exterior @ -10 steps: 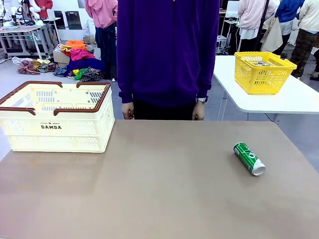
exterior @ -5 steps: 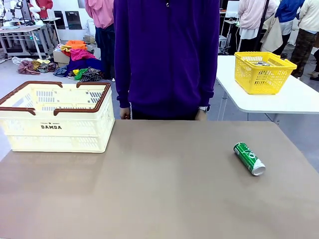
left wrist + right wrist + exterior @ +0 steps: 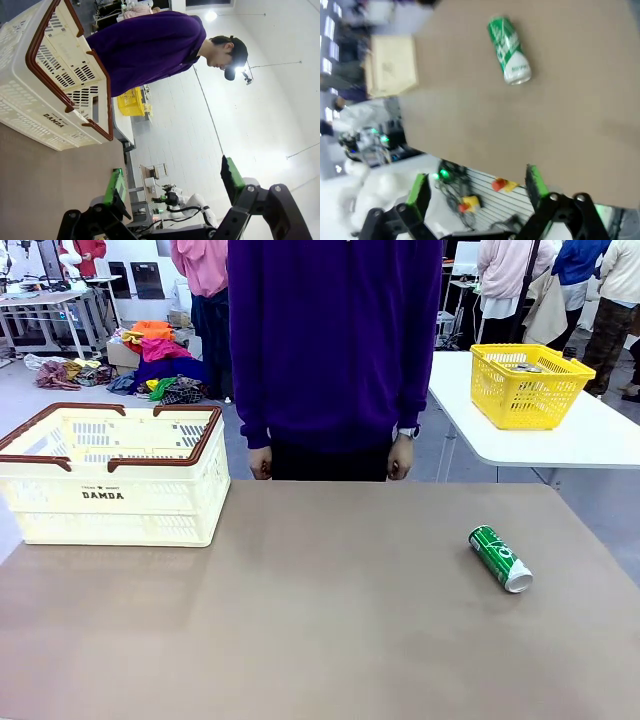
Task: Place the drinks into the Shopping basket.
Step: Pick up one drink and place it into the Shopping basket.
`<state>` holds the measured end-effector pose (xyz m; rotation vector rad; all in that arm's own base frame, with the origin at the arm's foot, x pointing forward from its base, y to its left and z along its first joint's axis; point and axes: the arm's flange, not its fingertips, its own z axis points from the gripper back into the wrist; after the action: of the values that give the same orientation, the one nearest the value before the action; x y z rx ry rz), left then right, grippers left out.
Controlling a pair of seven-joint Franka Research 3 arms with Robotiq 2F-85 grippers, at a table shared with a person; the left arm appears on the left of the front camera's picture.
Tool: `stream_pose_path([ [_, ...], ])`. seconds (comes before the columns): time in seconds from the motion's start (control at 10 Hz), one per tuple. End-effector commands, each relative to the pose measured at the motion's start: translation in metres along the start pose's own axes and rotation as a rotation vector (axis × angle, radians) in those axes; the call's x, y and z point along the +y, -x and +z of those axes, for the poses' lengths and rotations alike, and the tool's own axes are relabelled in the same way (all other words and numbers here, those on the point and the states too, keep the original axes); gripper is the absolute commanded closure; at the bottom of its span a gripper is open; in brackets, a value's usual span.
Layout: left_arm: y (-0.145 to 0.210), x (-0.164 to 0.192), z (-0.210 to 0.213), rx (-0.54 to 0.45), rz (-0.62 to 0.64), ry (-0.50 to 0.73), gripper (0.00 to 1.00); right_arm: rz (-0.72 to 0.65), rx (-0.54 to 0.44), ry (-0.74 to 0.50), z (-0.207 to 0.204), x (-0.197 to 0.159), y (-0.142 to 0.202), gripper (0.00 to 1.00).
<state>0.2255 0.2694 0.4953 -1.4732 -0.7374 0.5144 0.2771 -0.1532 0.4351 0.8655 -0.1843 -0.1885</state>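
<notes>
Can (image 3: 500, 558) on side, well apart from basket (image 3: 110, 495). Left fingers (image 3: 231, 176), right fingers (image 3: 535, 182) spread, empty. Risk: round can rolls off surface (image 3: 320, 620) if nudged off-centre.

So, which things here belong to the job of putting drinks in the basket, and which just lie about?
Job: green can, on its side on the brown table; cream Shopping basket.
Lying about: yellow basket on the white table; clothes pile on the floor.
</notes>
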Motion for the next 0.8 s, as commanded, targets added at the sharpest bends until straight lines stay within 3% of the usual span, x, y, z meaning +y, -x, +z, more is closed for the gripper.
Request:
stream_pose_path([
  [0.0, 0.000, -0.001, 0.002, 0.003, -0.009, 0.011, 0.00, 0.189, 0.104, 0.151, -0.072, 0.025, 0.010, 0.00],
  [0.1, 0.000, -0.001, 0.002, 0.003, -0.009, 0.011, 0.00, 0.270, 0.187, 0.163, -0.101, 0.039, 0.020, 0.00],
  [0.2, 0.000, -0.001, 0.002, 0.003, -0.009, 0.011, 0.00, 0.320, 0.186, 0.140, -0.116, 0.048, 0.026, 0.00],
  [0.3, 0.000, -0.001, 0.002, 0.003, -0.009, 0.011, 0.00, 0.298, 0.133, 0.109, -0.108, 0.049, 0.027, 0.00],
  [0.4, 0.000, -0.001, 0.002, 0.003, -0.009, 0.011, 0.00, 0.231, 0.208, 0.160, -0.086, 0.064, -0.020, 0.00],
  [0.7, 0.000, -0.001, 0.002, 0.003, -0.009, 0.011, 0.00, 0.259, 0.211, 0.159, -0.093, 0.070, -0.021, 0.00],
])
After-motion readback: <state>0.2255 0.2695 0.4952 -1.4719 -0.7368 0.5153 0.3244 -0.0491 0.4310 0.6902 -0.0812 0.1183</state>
